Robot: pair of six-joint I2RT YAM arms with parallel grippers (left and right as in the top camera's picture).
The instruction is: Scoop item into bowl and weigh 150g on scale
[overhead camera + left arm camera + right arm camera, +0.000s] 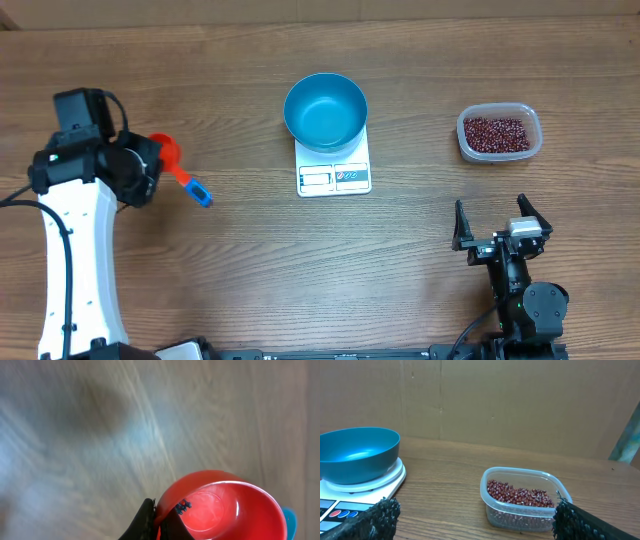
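I am holding the red scoop point(220, 510) with my left hand point(161, 522). Its fingers are pressed together on the thin wall of the cup, one inside the rim and one outside, and the blue handle is pointing away from the hand, toward the scale point(335, 177). I cannot tell if the scoop is resting on the desk point(300, 280) or is already lifted. The beans point(495, 132) are lying in a clear tub point(537, 130) far from this hand, on the other side of the blue bowl point(325, 115), which is sitting on the scale with nothing inside. My right hand point(494, 222) is waiting with its fingers spread wide and gripping nothing, and the tub is just in front of it. I think the step now is bringing the scoop across to the tub. A pinch on the rim is a weak grip in my judgement, so I am planning a slow and level path that passes on the near side of the bowl without touching it. At the tub I would enter at a low angle and take a small load, because the light tub may be sliding under the push. The right hand could be steadying it.
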